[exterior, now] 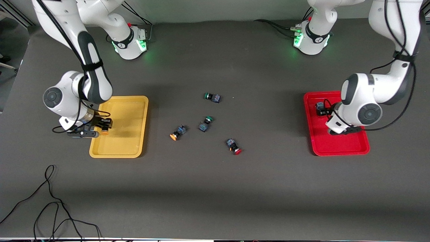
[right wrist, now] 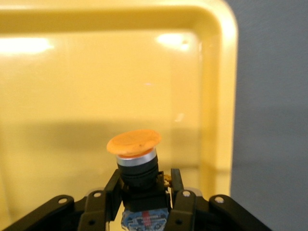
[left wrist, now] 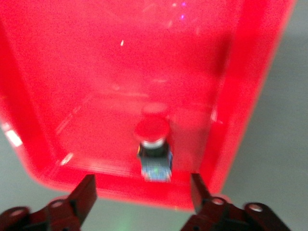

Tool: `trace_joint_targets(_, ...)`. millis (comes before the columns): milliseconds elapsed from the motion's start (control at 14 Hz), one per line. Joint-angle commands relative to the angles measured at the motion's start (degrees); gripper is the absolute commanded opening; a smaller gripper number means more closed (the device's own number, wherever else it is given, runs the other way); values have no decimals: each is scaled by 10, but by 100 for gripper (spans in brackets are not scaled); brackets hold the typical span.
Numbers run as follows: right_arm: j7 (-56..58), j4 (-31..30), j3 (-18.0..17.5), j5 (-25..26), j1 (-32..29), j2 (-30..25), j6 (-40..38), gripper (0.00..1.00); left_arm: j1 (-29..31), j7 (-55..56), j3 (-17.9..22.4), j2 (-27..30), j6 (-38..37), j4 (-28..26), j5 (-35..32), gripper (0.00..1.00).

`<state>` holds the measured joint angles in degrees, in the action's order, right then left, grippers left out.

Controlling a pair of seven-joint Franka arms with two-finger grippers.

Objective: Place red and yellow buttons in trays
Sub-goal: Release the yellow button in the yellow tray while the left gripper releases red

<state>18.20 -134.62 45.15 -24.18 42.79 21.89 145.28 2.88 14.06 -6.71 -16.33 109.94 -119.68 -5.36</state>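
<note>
Yellow-capped button (right wrist: 134, 159) clamped in right gripper (right wrist: 144, 192) over yellow tray (right wrist: 211, 72)

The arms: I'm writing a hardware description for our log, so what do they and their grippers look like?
Both are glossy white jointed arms with dark grey joint bands and round grey caps at the wrist joints. Black cables run along each arm. The bases glow green. The left gripper and the right gripper have black fingers with small round screw holes.
</note>
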Motion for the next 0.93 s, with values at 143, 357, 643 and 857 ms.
trace_joint_targets(143, 25, 26, 1, -38, 6, 27, -3, 99, -87, 83, -10, -47, -141, 204, 86, 100)
trace_joint_targets(357, 14, 79, 7, -31, 9, 8, -97, 100, -155, 225, -14, -131, -141, 332, 124, 100)
trace_joint_targets(643, -86, 250, 33, 88, 11, -5, -308, 100, -241, 435, -15, -270, -94, 472, 158, 100)
trace_joint_targets(857, -157, 355, 27, 94, 17, -5, -418, 100, -277, 532, -16, -330, 6, 500, 163, 100)
